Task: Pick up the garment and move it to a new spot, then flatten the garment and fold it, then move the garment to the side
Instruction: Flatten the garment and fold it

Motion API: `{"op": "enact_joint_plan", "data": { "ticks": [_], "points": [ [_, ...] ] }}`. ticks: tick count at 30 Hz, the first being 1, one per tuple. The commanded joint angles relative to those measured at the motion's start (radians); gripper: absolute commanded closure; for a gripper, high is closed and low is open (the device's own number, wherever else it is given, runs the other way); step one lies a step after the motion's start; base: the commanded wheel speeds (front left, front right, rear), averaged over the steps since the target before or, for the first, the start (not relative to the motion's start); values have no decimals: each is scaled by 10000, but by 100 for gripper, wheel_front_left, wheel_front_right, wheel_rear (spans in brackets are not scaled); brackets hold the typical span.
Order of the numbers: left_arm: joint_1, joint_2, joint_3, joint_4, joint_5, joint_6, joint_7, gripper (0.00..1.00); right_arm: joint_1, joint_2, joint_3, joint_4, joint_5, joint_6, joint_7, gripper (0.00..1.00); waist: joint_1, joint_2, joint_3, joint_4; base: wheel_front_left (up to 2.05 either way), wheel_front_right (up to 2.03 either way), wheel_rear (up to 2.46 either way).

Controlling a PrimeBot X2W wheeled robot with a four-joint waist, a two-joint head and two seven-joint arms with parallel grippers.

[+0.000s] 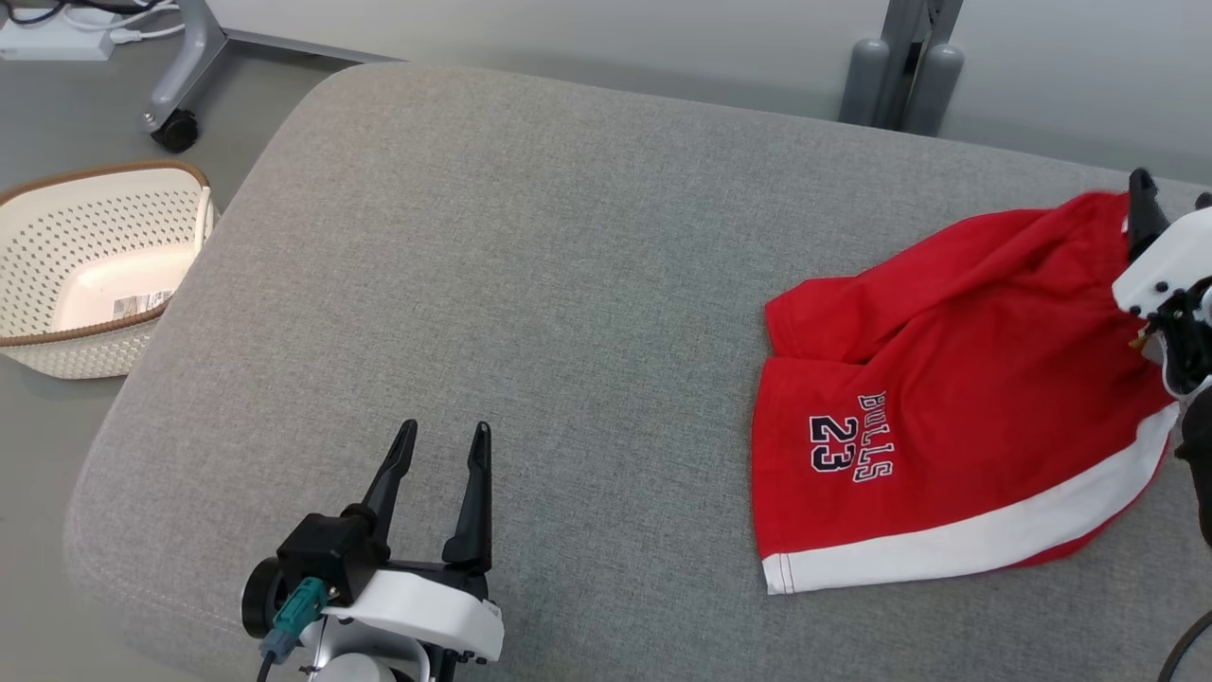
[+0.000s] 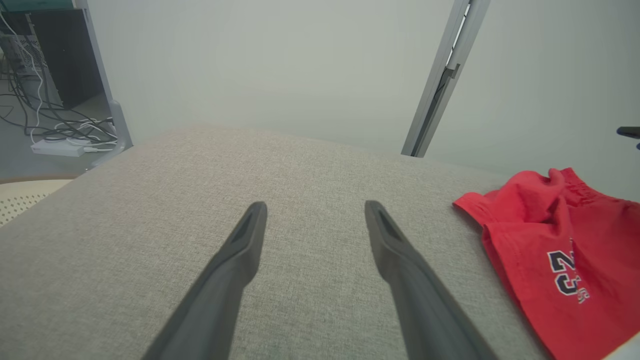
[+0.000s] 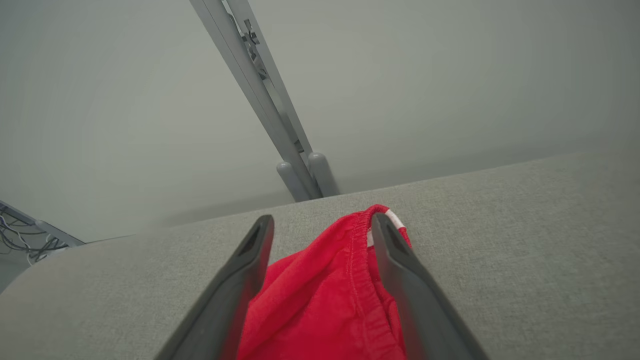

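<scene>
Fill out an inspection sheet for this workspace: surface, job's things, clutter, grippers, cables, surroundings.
Surface: grey fabric cushion, smooth.
Job's things: red shorts, rumpled, lying at the cushion's right end.
Clutter: nothing seen.
Grippers: left gripper open over bare cushion; right gripper open, jaws in the air clear of the shorts' waistband.
Cables: white power strip with loose cords on the floor.
Surroundings: perforated basket on the floor left of the cushion; wheeled stand behind.

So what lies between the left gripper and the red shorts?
Just bare grey cushion. In the head view, the left gripper and the shorts have nothing lying on the stretch between them.
</scene>
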Motion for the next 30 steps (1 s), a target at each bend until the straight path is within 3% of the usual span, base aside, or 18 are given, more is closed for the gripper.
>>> {"op": "enact_joint_plan", "data": {
  "ticks": [1,6,14,19,23,26,30],
  "points": [
    [-23,34,54,15,78,25,-33,0,145,-64,86,45,-155,6,104,0,0,0,-68,-45,0,0,0],
    [178,35,263,6,229,-22,-31,0,393,293,918,51,-972,6,323,0,0,0,-495,-341,0,0,0],
    [526,35,611,-251,243,-57,-33,0,1243,769,2264,-1244,-901,4,-1350,0,0,0,-1447,-1104,0,0,0],
    [765,38,745,-435,206,4,-31,0,2682,495,2934,-3296,-545,3,-1912,0,0,0,-1789,-1521,0,0,0],
    [811,35,931,-567,174,39,-31,0,4344,391,2667,-5652,-256,4,-1948,0,0,0,-1870,-1798,0,0,0],
    [866,31,987,-616,95,23,-31,0,5775,487,2411,-7320,-497,4,-1941,0,0,0,-1872,-1962,0,0,0],
    [965,37,894,-509,-36,-86,-31,0,7572,1127,1898,-8648,-790,6,-1934,0,0,0,-1849,-2183,0,0,0]
  ]
}}
